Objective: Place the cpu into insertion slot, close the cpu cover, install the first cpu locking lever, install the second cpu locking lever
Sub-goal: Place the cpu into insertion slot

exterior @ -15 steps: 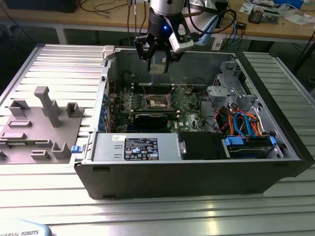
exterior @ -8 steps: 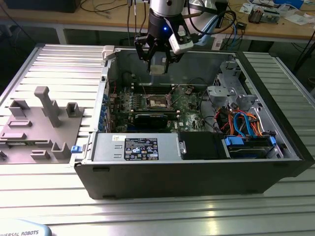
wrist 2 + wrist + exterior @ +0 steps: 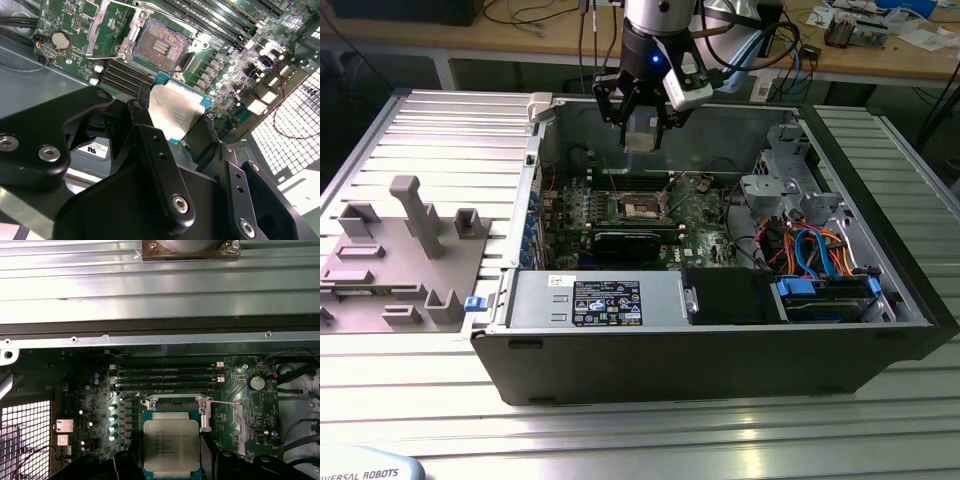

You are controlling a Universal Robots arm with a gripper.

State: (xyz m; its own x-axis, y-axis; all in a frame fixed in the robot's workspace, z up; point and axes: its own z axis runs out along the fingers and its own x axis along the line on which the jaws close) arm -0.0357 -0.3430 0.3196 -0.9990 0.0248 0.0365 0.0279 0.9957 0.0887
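Exterior view: black gripper (image 3: 640, 146) clamped on the small square silvery-grey cpu (image 3: 640, 138), held in the air over the open black computer case (image 3: 670, 350), above the dark-framed tan-gold insertion slot (image 3: 638, 207); its thin grey metal cpu cover (image 3: 93, 40) stands open.

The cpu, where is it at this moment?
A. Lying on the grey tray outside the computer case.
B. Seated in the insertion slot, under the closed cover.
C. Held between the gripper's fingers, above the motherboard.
C: in the second wrist view the gripper grips the cpu by its edges, while the insertion slot lies bare with its contacts showing.
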